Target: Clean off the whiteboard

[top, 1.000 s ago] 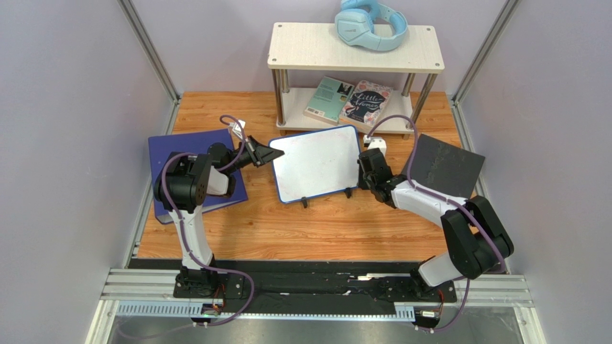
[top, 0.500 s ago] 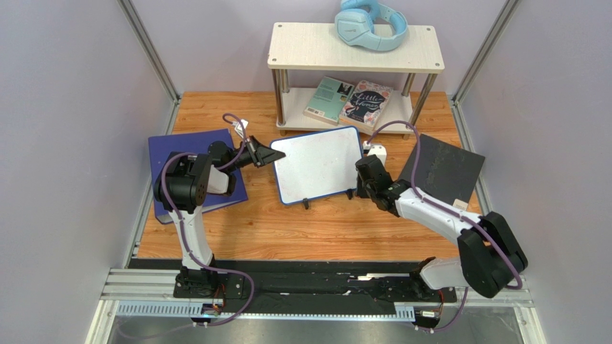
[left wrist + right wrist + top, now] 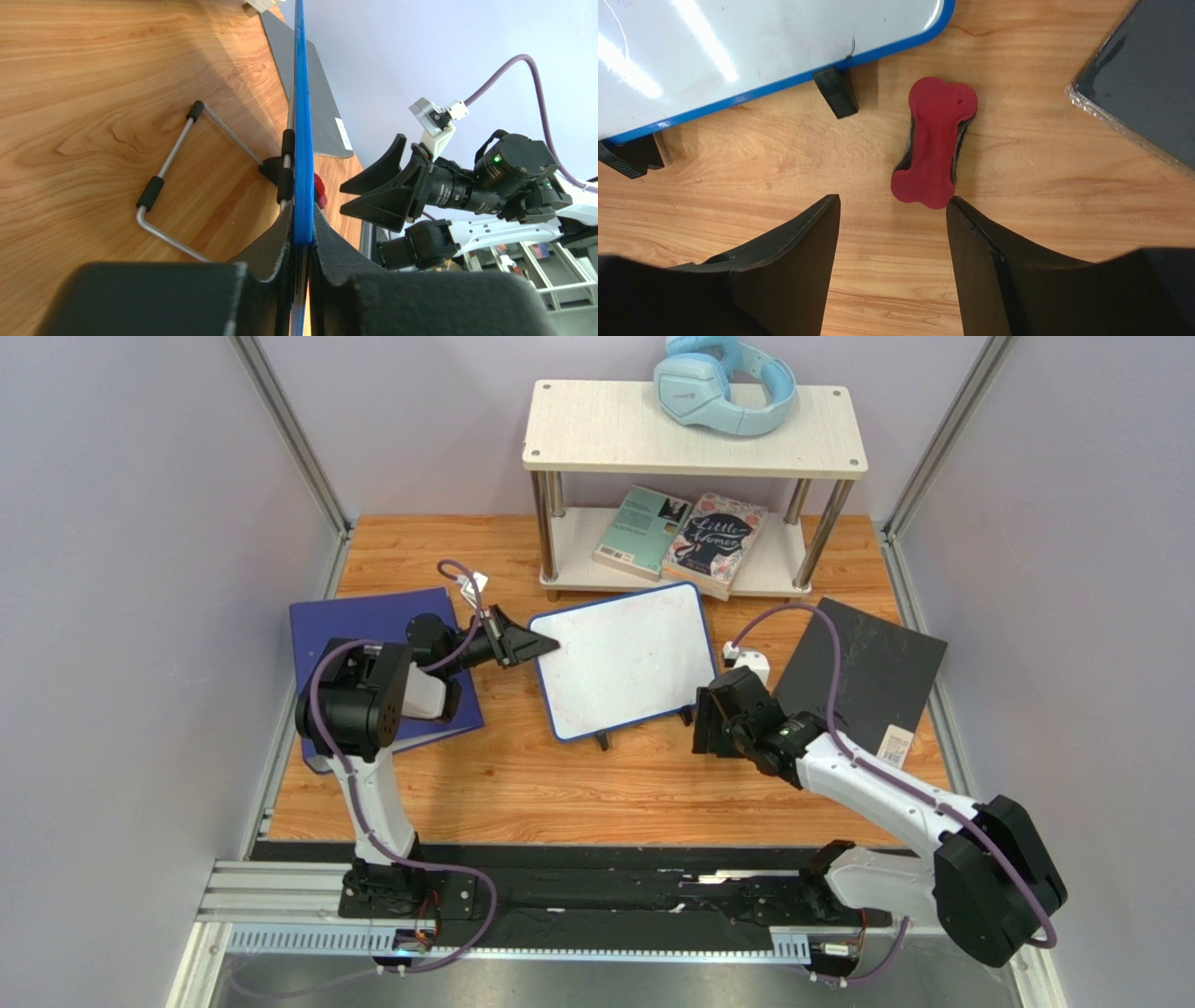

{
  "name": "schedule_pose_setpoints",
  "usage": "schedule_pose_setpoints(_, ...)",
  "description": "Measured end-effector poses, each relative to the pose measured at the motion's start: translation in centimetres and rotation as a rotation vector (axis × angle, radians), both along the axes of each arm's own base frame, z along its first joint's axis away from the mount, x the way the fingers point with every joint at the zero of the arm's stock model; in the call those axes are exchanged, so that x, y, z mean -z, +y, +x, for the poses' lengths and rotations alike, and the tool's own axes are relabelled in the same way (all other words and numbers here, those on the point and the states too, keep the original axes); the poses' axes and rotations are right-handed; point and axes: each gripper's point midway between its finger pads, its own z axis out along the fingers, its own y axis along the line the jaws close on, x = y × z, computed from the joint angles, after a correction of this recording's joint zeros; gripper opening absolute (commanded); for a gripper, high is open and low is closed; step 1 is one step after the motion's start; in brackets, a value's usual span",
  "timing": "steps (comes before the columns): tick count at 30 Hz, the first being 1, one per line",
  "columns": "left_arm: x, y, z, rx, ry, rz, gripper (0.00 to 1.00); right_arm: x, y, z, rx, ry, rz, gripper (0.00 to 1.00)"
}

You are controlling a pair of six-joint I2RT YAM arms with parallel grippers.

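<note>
Left hand (image 3: 537, 641) clamped on whiteboard (image 3: 624, 661) edge; right hand (image 3: 892, 204) spread wide, angled down, arm outstretched.

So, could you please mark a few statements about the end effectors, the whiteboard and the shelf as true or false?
1. The left end effector is clamped on the edge of the whiteboard. True.
2. The right end effector holds the red eraser. False: it is open, and the eraser lies on the table, clear of both fingers.
3. The headphones sit on the lower level of the shelf. False: they are on its top level; the books are on the lower one.
4. The red eraser lies between the whiteboard and the black board. True.
</note>
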Motion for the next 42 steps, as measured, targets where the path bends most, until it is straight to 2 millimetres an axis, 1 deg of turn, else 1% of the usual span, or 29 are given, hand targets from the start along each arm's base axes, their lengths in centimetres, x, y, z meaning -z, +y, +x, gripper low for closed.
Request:
schedule_pose_setpoints(1,0.0,0.0,-0.1,0.004,0.002,0.002,0.19,0.1,-0.1,-0.3,0.002,0.008,0.002,0.74)
schedule_pose_setpoints(3,0.1,-0.2,-0.5,0.018,0.008,0.006,0.24,0.3,-0.3,-0.9,0.001,0.017,0.004,0.76)
schedule_pose_setpoints(5,0.2,-0.2,-0.7,0.023,0.007,0.01,0.3,0.2,-0.6,-1.4,0.0,0.023,0.006,0.76)
schedule_pose_setpoints(7,0.1,-0.2,-0.8,0.023,-0.006,0.017,0.33,0.0,-0.7,-1.6,0.0,0.021,0.009,0.75)
schedule_pose_setpoints(12,-1.4,0.1,-1.3,-0.01,-0.09,0.062,0.49,-0.2,-0.6,-1.7,-0.007,0.018,0.01,0.75)
schedule_pose_setpoints(13,-1.9,0.3,-1.4,-0.022,-0.103,0.077,0.7,-0.2,-0.6,-1.7,-0.013,0.018,0.008,0.74)
schedule_pose_setpoints(14,-2.5,0.4,-1.5,-0.039,-0.125,0.096,0.73,-0.2,-0.4,-1.7,-0.021,0.02,0.006,0.73)
schedule_pose_setpoints(16,-4.0,0.8,-1.5,-0.076,-0.182,0.136,0.81,-0.3,0.1,-1.5,-0.043,0.023,0.001,0.72)
schedule_pose_setpoints(18,-5.5,1.4,-1.6,-0.119,-0.242,0.188,0.85,-0.4,1.2,-1.2,-0.077,0.02,0.001,0.69)
schedule_pose_setpoints(20,-6.6,1.9,-1.6,-0.155,-0.29,0.235,0.89,-0.2,2.2,-1.1,-0.109,0.027,-0.009,0.54)
schedule_pose_setpoints(21,-7.0,2.2,-1.6,-0.171,-0.304,0.258,0.96,-0.1,2.9,-1.0,-0.133,0.03,-0.018,0.4)
schedule_pose_setpoints(22,-7.4,2.5,-1.5,-0.192,-0.316,0.286,0.99,0.0,3.8,-0.9,-0.16,0.034,-0.025,0.11)
schedule_pose_setpoints(23,-7.6,2.9,-1.5,-0.211,-0.324,0.314,0.99,0.3,4.6,-0.7,-0.186,0.042,-0.036,0.03)
schedule_pose_setpoints(24,-7.7,3.1,-1.5,-0.223,-0.329,0.334,0.99,0.5,5.4,-0.6,-0.212,0.048,-0.046,0.0)
schedule_pose_setpoints(25,-7.7,3.5,-1.4,-0.242,-0.322,0.358,0.99,0.9,6.6,-0.4,-0.235,0.059,-0.051,0.0)
schedule_pose_setpoints(26,-7.7,3.8,-1.5,-0.256,-0.32,0.379,0.99,1.2,7.3,-0.4,-0.253,0.067,-0.058,0.0)
schedule_pose_setpoints(31,-8.0,5.5,-2.3,-0.33,-0.287,0.482,0.99,3.2,11.9,0.3,-0.369,0.112,-0.121,0.0)
schedule_pose_setpoints(34,-9.2,6.6,-2.7,-0.384,-0.284,0.529,1.0,3.9,14.1,0.1,-0.43,0.127,-0.14,0.0)
schedule_pose_setpoints(37,-10.9,7.5,-2.9,-0.435,-0.285,0.563,0.99,4.2,15.7,-0.4,-0.48,0.134,-0.157,0.0)
schedule_pose_setpoints(40,-12.7,8.5,-2.7,-0.489,-0.287,0.591,0.99,3.9,17.4,-0.5,-0.515,0.13,-0.163,0.0)
schedule_pose_setpoints(42,-13.4,9.0,-2.6,-0.516,-0.278,0.609,0.99,3.5,18.7,-0.1,-0.537,0.121,-0.162,0.0)
